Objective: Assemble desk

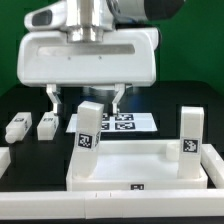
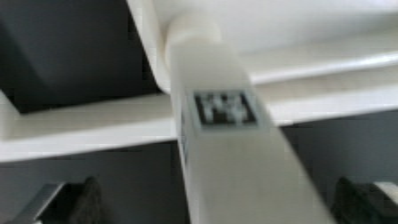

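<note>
Your white robot arm (image 1: 88, 45) hangs at a tilt over the middle of the black tabletop (image 1: 20, 100), with its broad housing level from side to side and its jaws pointing at the surface. The jaws are spread wide. Their dark fingertips (image 1: 50, 100) sit on either side of, and slightly below, the top of an upright short white block leg (image 1: 88, 128). In the wrist view that leg (image 2: 222, 110) fills the gap, and each fingertip (image 2: 71, 198) stays clear of it. The large white plastic tray-like desk top (image 1: 125, 162) lies flat, rim up, along the tabletop's edge nearest the exterior camera. The leg between the jaws stands at the tray's near corner on the exterior view's left. A second upright white leg (image 1: 190, 132) stands at the near corner on the right. Both show their black-and-white tags to the camera. Two more white tagged legs (image 1: 17, 127) (image 1: 47, 124) lie side by side toward the tabletop's edge on the exterior view's left, apart from the tray. The marker board (image 1: 132, 122) lies behind the tray.
</note>
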Robot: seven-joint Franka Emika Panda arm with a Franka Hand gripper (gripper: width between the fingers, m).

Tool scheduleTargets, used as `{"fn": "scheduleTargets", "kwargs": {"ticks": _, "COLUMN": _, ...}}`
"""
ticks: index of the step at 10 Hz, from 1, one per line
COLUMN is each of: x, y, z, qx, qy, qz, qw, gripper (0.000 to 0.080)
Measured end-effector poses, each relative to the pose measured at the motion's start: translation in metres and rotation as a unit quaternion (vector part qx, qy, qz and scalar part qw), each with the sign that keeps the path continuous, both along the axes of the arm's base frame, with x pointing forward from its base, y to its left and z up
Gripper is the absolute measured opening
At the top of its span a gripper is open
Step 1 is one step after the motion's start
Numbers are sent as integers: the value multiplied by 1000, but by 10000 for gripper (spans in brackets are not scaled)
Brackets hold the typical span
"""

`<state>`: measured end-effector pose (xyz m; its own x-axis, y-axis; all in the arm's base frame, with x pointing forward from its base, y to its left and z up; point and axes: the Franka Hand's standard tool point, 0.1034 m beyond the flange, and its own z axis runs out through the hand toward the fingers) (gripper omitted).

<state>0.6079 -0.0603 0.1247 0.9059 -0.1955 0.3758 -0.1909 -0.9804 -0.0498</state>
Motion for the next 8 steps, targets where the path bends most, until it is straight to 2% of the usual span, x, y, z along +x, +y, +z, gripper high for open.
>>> {"fn": "scheduleTargets", "kwargs": {"ticks": 1, "x": 4, "y": 4, "z": 1, "qx": 25, "qy": 42, "qz": -3, "qw": 999, "gripper": 648}}
{"fn": "scheduleTargets", "kwargs": {"ticks": 2, "x": 8, "y": 7, "z": 0, "qx": 35, "qy": 68, "qz": 3, "qw": 997, "gripper": 648}}
{"fn": "scheduleTargets", "kwargs": {"ticks": 4, "x": 4, "y": 10, "z": -11, "qx": 53, "qy": 116, "qz": 10, "qw": 992, "gripper": 649}}
{"fn": "scheduleTargets", "kwargs": {"ticks": 6, "x": -1, "y": -2, "z": -19, "qx": 46, "qy": 115, "qz": 7, "qw": 992, "gripper": 649}}
{"fn": "scheduleTargets", "kwargs": {"ticks": 7, "x": -2, "y": -2, "z": -20, "qx": 47, "qy": 115, "qz": 1, "qw": 992, "gripper": 649}}
{"fn": "scheduleTargets", "kwargs": {"ticks": 8, "x": -2, "y": -2, "z": -20, "qx": 50, "qy": 115, "qz": -10, "qw": 992, "gripper": 518}}
